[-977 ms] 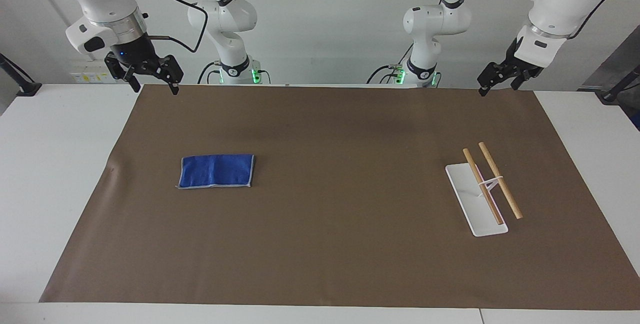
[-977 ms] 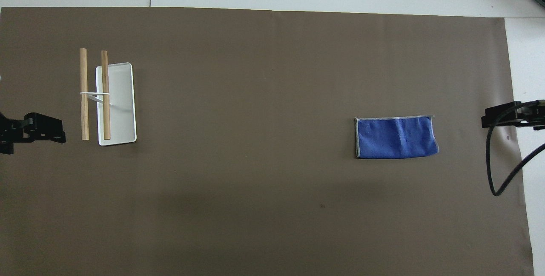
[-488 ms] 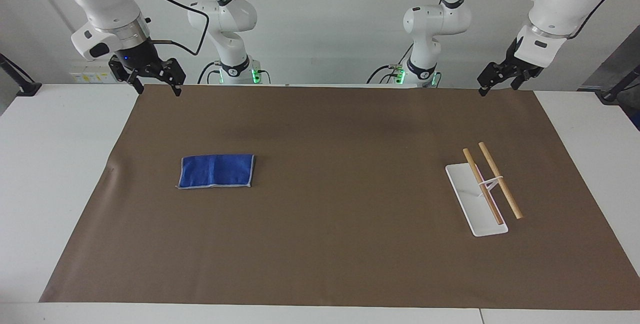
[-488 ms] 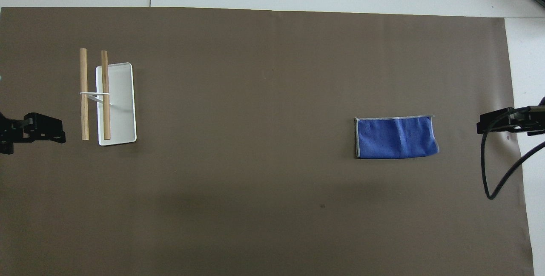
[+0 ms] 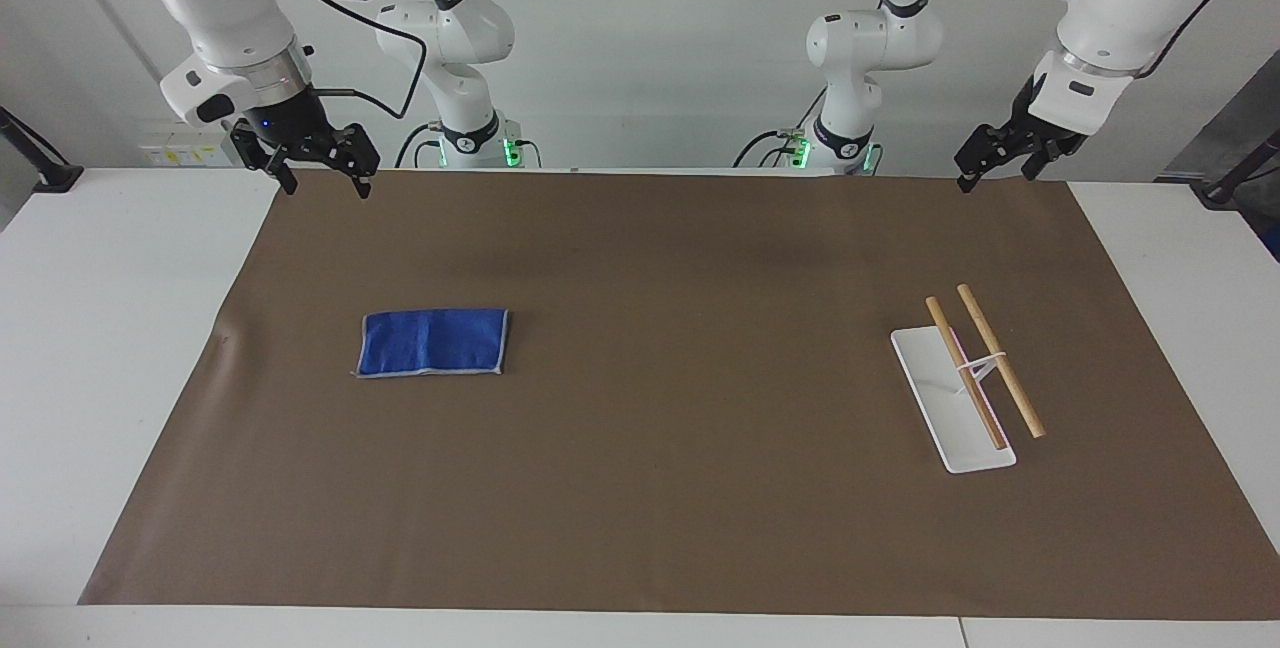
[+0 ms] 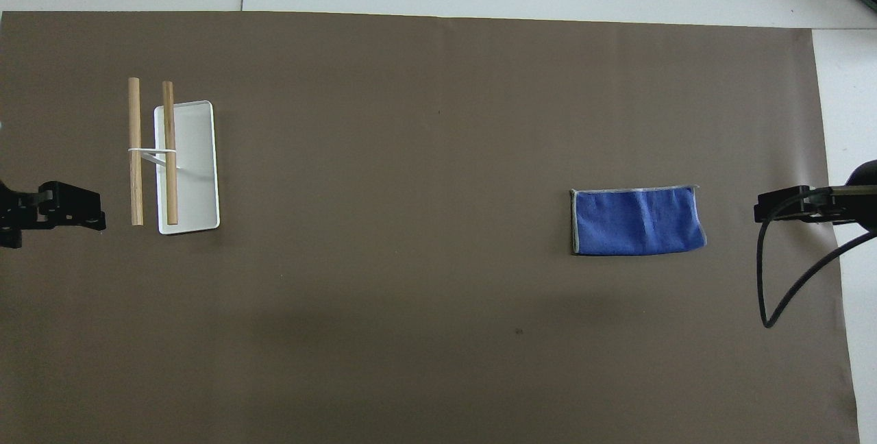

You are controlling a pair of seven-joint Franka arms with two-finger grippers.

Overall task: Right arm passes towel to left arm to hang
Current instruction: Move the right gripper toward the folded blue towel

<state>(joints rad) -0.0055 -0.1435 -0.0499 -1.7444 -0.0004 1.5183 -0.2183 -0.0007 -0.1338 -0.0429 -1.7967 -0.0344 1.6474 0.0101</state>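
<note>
The blue towel (image 5: 432, 342) lies flat and folded on the brown mat, toward the right arm's end; it also shows in the overhead view (image 6: 637, 220). My right gripper (image 5: 326, 186) hangs open and empty in the air over the mat's edge nearest the robots, apart from the towel. In the overhead view the right gripper (image 6: 773, 205) is beside the towel, toward the table's end. My left gripper (image 5: 992, 178) is open and empty, waiting in the air over the mat's corner at the left arm's end; it shows at the overhead view's edge (image 6: 85, 208).
A towel rack with a white flat base (image 5: 935, 398) and two wooden rods (image 5: 1000, 360) stands on the mat toward the left arm's end; the rack also shows in the overhead view (image 6: 195, 177). The brown mat (image 5: 680, 488) covers most of the white table.
My right gripper has moved a little toward the table's middle and slightly lower. The left arm, the towel and the rack have not moved.
</note>
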